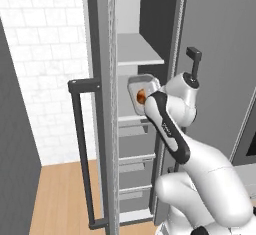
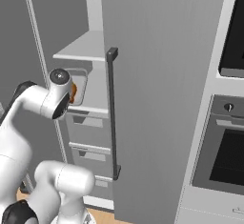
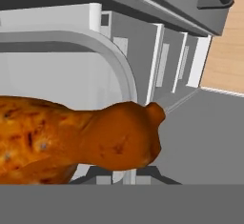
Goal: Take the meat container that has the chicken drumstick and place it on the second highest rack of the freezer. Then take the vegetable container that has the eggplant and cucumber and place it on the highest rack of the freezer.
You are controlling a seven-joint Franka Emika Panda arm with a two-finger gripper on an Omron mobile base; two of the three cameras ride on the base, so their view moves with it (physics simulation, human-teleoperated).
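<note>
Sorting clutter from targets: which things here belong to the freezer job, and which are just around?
Job: chicken drumstick, its meat container, freezer, highest rack.
Around: ovens, wood floor, tiled wall.

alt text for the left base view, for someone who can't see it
A white robot arm holds a pale meat container with an orange-brown chicken drumstick inside the open freezer, below the highest rack. The freezer door stands open on the left, its dark bar handle facing a white tiled wall.
</note>
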